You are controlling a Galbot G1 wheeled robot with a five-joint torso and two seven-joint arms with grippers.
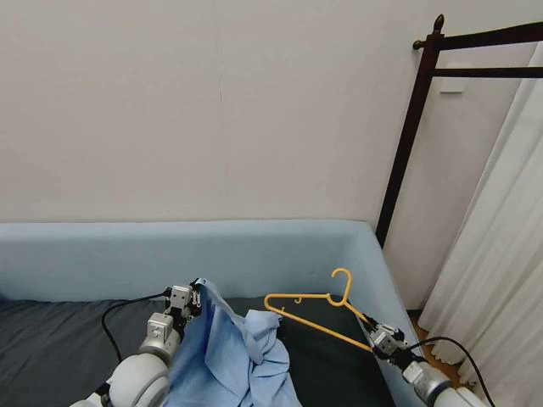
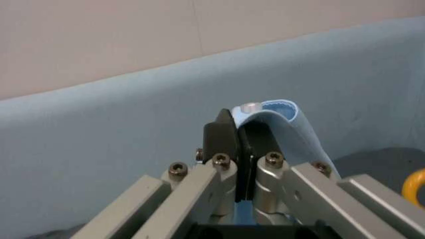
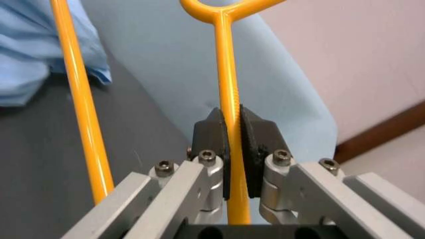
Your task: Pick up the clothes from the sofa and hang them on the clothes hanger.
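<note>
At the bottom left of the head view, the left arm rises from the frame's lower edge, its wrist angled up and toward the sofa back. The left end effector (image 1: pixel 195 291) is pinched tight on an edge of the light blue shirt (image 1: pixel 229 356). In the left wrist view, its black pads (image 2: pixel 226 137) are pressed together on a hemmed corner of the shirt (image 2: pixel 292 124), which carries a small snap. From that grip the cloth hangs in folds to the dark seat cushion (image 1: pixel 51 339) at lower centre of the head view.

At the lower right, the right arm reaches up and inward. The right end effector (image 1: pixel 372 327) is clamped on the yellow hanger (image 1: pixel 318 326). In the right wrist view, its pads (image 3: pixel 212 134) squeeze a thin rod just below the hook. The hanger lies tilted above the cushion, its far tip touching the shirt.

The pale blue sofa (image 1: pixel 127 254) crosses mid-frame. A dark wooden clothes rack (image 1: pixel 407 127) stands at upper right beside a white curtain (image 1: pixel 501 254).
</note>
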